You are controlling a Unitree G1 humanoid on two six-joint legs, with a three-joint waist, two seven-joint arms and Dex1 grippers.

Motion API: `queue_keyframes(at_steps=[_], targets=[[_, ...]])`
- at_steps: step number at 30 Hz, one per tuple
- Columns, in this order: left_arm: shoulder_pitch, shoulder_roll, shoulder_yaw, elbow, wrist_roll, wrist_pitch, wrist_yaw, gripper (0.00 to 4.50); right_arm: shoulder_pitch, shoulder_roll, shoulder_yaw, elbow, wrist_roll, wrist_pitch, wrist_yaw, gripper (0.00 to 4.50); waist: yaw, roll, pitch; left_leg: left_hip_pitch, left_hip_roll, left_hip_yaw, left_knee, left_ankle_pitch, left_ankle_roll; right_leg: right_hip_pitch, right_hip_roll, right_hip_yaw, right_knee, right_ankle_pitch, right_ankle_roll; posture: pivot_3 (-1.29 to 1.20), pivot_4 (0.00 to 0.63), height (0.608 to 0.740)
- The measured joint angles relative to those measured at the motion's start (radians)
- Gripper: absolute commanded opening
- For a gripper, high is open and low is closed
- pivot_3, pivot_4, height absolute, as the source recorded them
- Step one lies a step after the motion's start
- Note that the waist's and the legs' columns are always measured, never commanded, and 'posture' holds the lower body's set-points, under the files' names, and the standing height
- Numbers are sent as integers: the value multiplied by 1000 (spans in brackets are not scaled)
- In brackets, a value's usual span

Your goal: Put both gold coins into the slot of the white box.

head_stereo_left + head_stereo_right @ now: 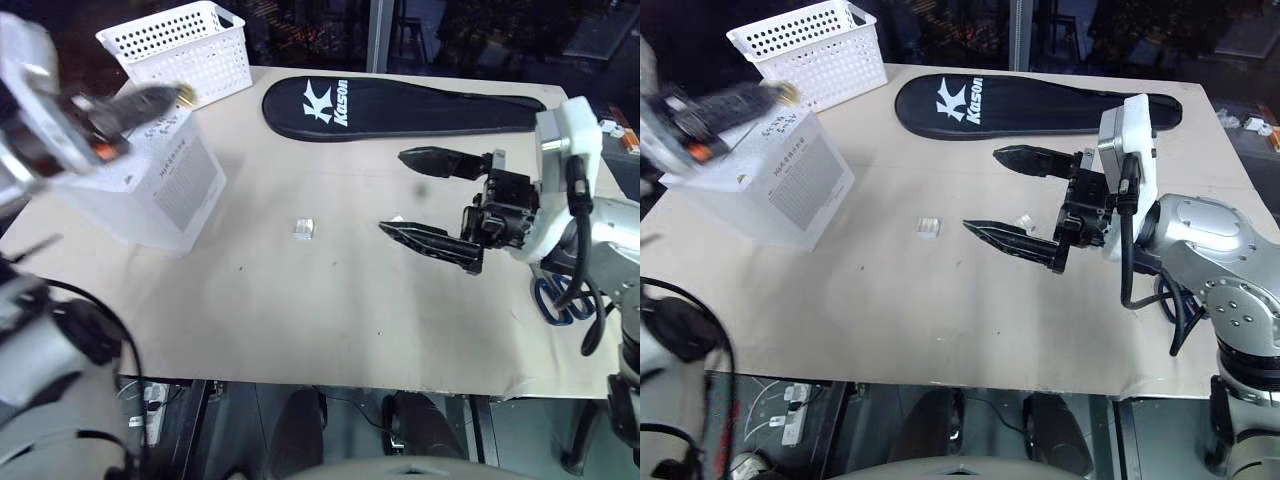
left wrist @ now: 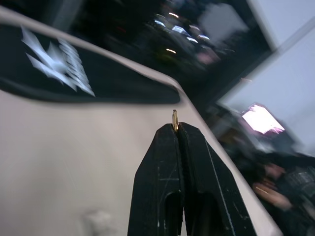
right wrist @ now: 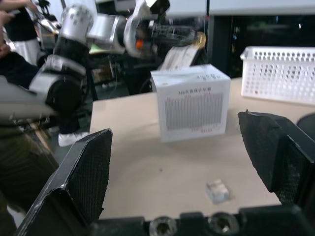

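Gold coin [image 2: 174,119] shows edge-on between pinched left fingers [image 2: 162,162] in wrist view; right fingers [image 1: 445,160] gape empty.

Gold coin [image 2: 174,119] above white box [image 1: 150,180]

Table layout, far-left cluster to right edge

The white box [image 1: 760,180] stands near the table's [image 1: 940,320] left edge, with the basket [image 1: 810,55] behind it at the far-left corner. The racket case [image 1: 1030,105] lies along the far edge. A small clear holder [image 1: 928,226] sits mid-table, right of the box. Scissors [image 1: 560,300] lie by the right edge.
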Motion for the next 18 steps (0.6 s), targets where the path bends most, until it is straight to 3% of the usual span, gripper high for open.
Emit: queue_keyframes(at_steps=[10,18], targets=[[-268,169,-534,516,461,-538,-384,51,38,52,39,23,-107,-82,35,4500,0,1,0,-2,0,1,-1,0,0,-3,0,0,1,0,-1,0,150,726],[-336,163,-643,764,683,-713,-545,51,54,60,59,36,-160,-102,41,4500,1,0,1,-7,1,2,1,0,0,-7,0,0,0,0,-1,0,150,726]])
